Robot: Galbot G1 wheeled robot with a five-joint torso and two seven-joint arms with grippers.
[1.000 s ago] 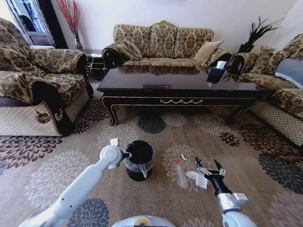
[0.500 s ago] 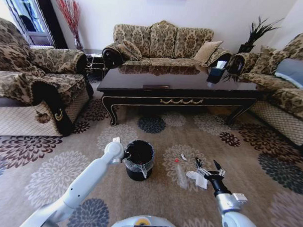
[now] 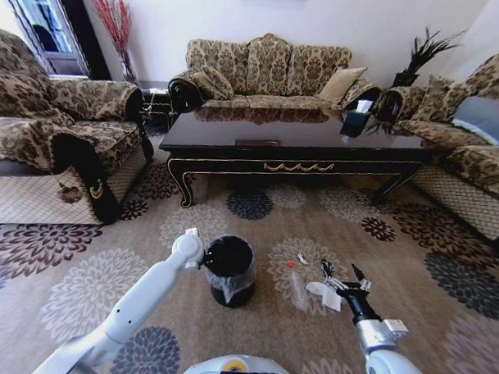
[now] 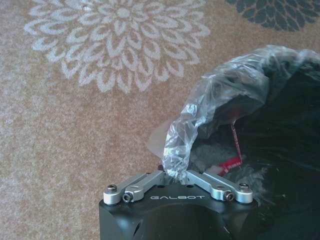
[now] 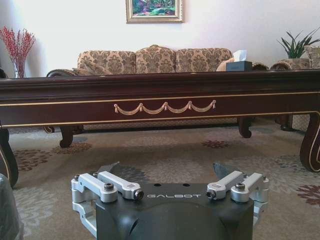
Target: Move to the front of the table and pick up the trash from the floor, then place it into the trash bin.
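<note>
— Beige flowered carpet floor [image 3: 253,327] before the glossy dark surface [image 3: 292,135] held what?
— Crumpled white trash [image 3: 324,293] beside the wide-open right end effector [image 3: 346,275]; left end effector [image 4: 172,176] pinched the black lined trash bin [image 3: 230,269].

Item count, room and floor area before the table

One table [image 3: 292,143]; one trash bin [image 3: 229,271]; three scraps of trash [image 3: 323,294] on the floor [image 3: 427,267]: white paper, clear bottle with a red cap, small silvery bit. Three sofas [image 3: 267,69]; one tissue box [image 3: 356,118]; two plants [image 3: 420,53]; two grippers, left gripper [image 4: 174,176] and right gripper [image 3: 345,275]
</note>
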